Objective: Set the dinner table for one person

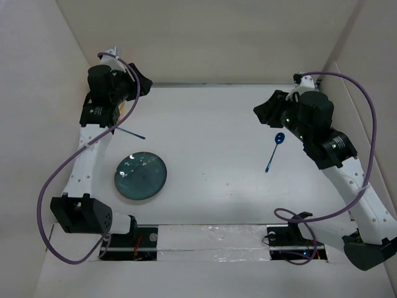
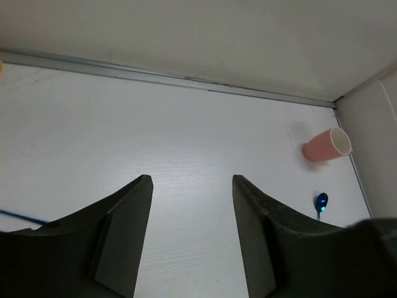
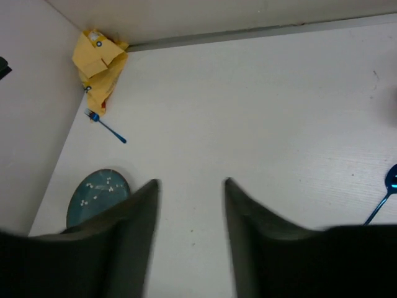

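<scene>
A large flat matte white dinner table (image 1: 211,124) is shown unset; the left gripper (image 2: 192,183) and right gripper (image 3: 191,183) are held open and empty above it.
A round teal glazed plate (image 1: 141,176), lying near-left, is judged stiff, breakable and slippery, best taken by its rim. A crumpled yellow cloth mat (image 3: 99,62) is judged soft. A thin shiny blue spoon (image 1: 273,152) is best pinched mid-handle.

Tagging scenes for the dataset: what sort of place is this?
Probably a lab test cell, not a home: a plain white table boxed in by bare walls, with the left arm and right arm mounted at its near edge.
</scene>
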